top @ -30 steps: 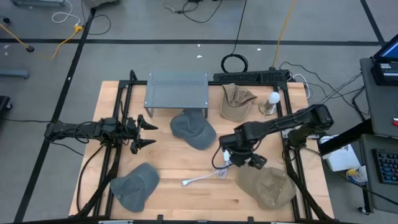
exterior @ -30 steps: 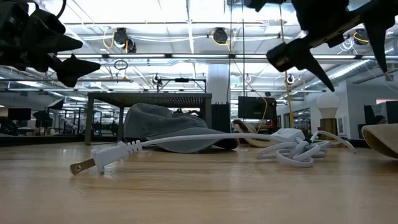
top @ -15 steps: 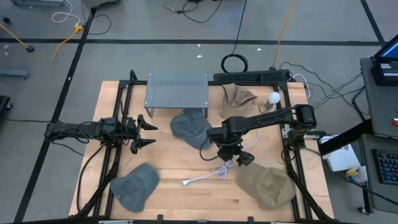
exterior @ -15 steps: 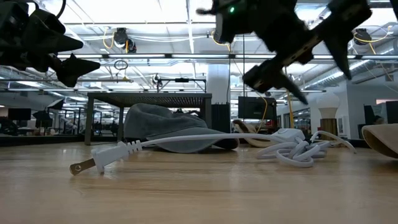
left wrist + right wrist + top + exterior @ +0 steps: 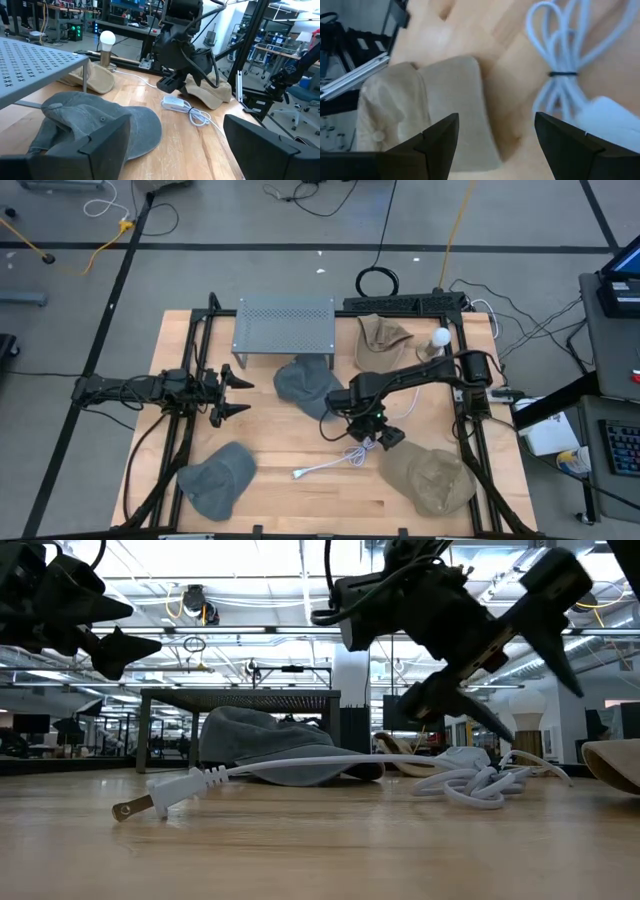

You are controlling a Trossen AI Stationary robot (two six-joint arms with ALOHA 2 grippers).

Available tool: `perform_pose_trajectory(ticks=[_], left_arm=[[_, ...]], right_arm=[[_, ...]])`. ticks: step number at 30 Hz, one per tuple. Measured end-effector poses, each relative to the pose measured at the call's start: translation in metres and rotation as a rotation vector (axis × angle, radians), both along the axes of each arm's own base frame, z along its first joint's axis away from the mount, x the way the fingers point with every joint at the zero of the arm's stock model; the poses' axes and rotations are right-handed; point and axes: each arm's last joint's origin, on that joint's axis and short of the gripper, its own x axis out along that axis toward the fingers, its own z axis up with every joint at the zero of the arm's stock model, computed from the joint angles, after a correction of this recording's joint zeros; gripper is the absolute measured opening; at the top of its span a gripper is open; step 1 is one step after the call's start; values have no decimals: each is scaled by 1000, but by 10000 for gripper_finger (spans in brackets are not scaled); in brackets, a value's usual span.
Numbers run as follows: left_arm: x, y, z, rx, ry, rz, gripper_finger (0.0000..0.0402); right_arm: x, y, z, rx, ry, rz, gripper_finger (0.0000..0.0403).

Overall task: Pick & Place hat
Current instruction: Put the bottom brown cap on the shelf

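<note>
My right gripper [image 5: 372,427], fingers spread and empty, hangs over the coiled white power cord [image 5: 352,456]; the slate-grey cloth cap [image 5: 308,387] lies just beside it toward the perforated metal shelf [image 5: 285,324], no nearer me than the left gripper [image 5: 237,395]

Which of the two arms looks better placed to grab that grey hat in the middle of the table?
The left gripper, probably: its open fingers point at the middle grey hat. The right gripper hovers near the white cable.
</note>
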Motion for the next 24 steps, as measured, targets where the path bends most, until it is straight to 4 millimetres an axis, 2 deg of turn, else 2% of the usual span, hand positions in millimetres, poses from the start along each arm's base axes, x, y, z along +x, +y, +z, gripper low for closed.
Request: perform_pose_trajectory(ticks=[12,17,24], left_arm=[[0,0,0,0,1,-1,307],[0,0,0,0,1,0,303],[0,0,0,0,-1,0,318]], right_arm=[[-18,21,-18,20,58,88,254],[-21,24,-21,32,52,118,254],[-24,24,-26,71,26,157,254]])
